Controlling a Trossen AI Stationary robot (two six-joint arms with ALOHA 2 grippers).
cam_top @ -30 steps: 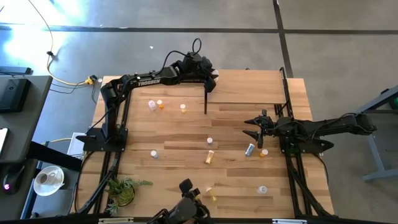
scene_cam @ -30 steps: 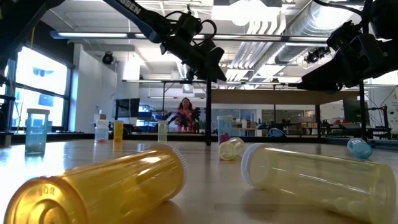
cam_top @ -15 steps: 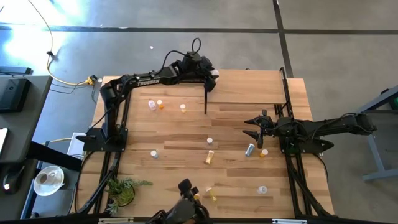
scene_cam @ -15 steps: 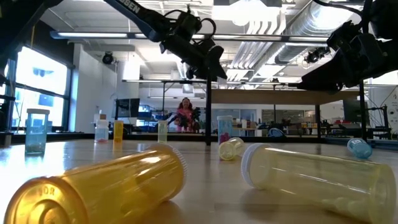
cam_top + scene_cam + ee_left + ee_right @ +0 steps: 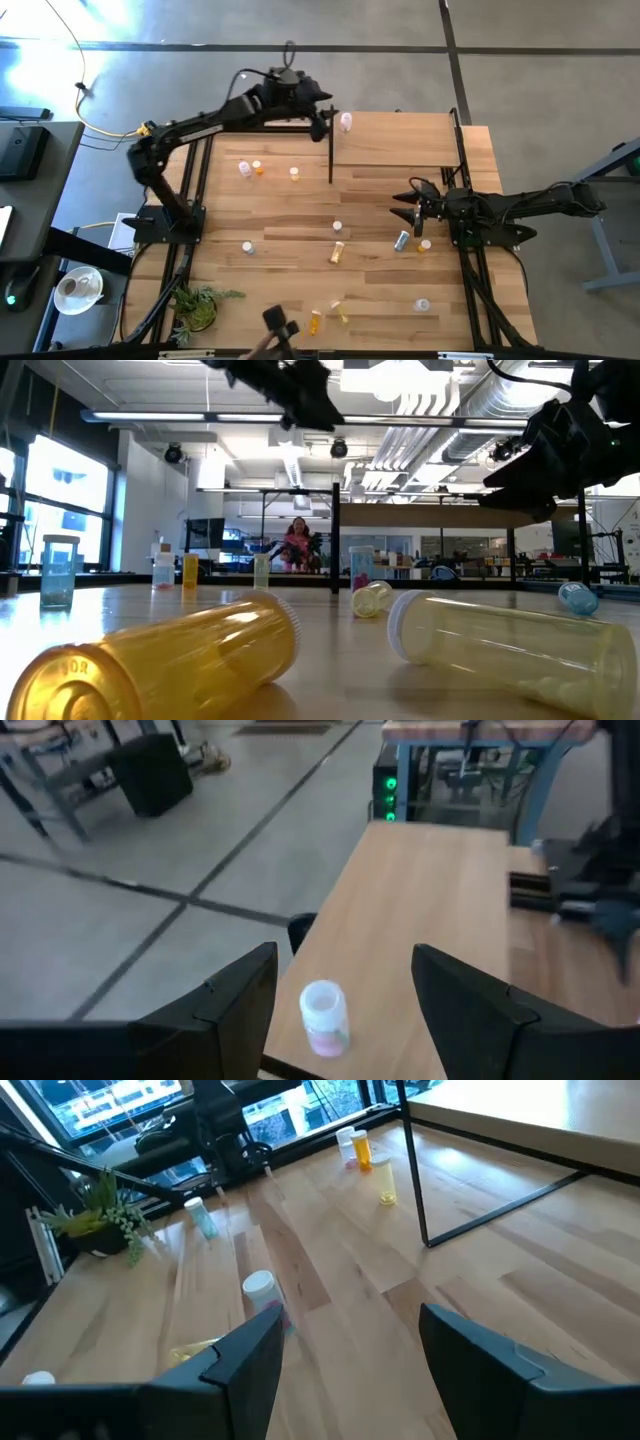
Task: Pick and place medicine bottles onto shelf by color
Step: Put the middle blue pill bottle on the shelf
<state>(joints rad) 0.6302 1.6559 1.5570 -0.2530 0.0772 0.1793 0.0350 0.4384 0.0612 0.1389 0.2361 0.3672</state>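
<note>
1. Bottles, pink: one (image 5: pixel 346 121) stands upright on the shelf (image 5: pixel 400 140), at its corner farthest from the right arm; also seen in the left wrist view (image 5: pixel 324 1017).
2. Left pincer (image 5: pixel 322 118): raised and drawn back from that bottle, fingers spread, gripping nothing.
3. Right pincer (image 5: pixel 415 213): over the desk (image 5: pixel 290 230) in front of the shelf, fingers wide, empty.
4. Bottles remaining on the desk: three upright near the shelf's left post, including an orange one (image 5: pixel 258 168); a grey-teal one (image 5: pixel 401 241) and an orange one (image 5: pixel 425 244) just by the right pincer; others scattered nearer the plant (image 5: pixel 197 304).
5. Step in hand, by judgement: placement done, release complete.
6. Next move calls for: moving the left pincer back over the desk, then choosing another bottle.
</note>
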